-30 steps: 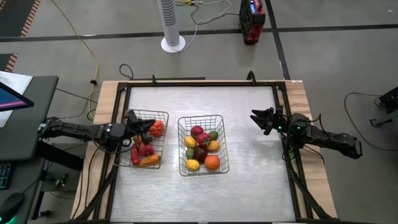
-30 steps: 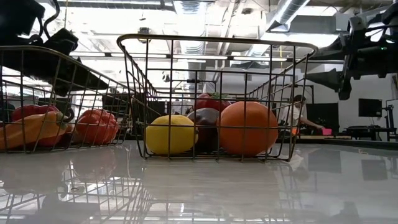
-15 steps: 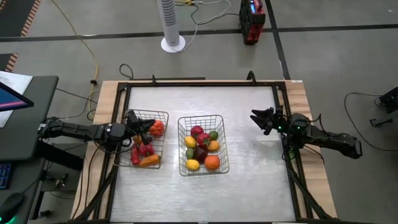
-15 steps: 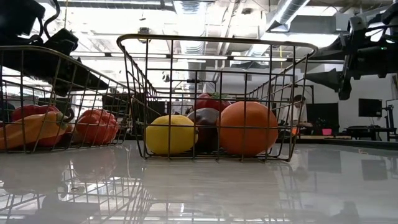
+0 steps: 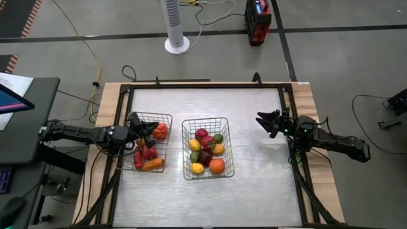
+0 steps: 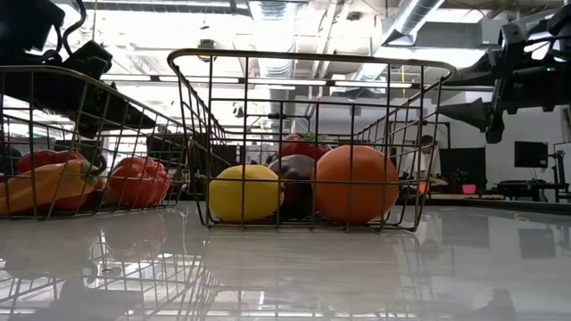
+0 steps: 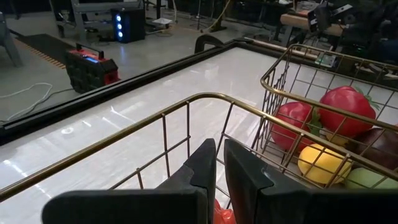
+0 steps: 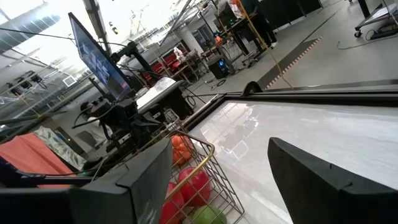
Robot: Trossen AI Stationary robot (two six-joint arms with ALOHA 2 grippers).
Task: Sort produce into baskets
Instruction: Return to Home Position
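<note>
1. Grey workshop floor rings the worktop (image 5: pixel 254 184); a white tower fan (image 5: pixel 176 25) and a red box (image 5: pixel 256 22) stand on the floor past the far edge.
2. Dark rails frame the pale worktop, with wood strips outside them on both sides.
3. Left basket (image 5: pixel 166 116) sits close to the left rail. Centre basket (image 5: pixel 205 119) is just beside it with a narrow gap, not touching.
4. All visible produce is in the baskets.
   - Left basket: an orange-red round piece (image 5: pixel 160 130), red peppers (image 5: pixel 145 154) and an orange pepper (image 5: pixel 152 165).
   - Centre basket: an orange ball (image 5: pixel 217 166), a yellow piece (image 5: pixel 197 168), and red, green and dark pieces behind them.
5. Left gripper (image 5: pixel 145 130) hangs over the left basket, inside its rim line. The jaws are pressed nearly together with only a thin slit, holding nothing.
6. Right gripper (image 5: pixel 266 121) hovers near the right rail, well apart from the centre basket. Its jaws are spread wide and hold nothing.
7. Bare worktop runs between the centre basket and the right gripper, plus strips along the near and far edges.
</note>
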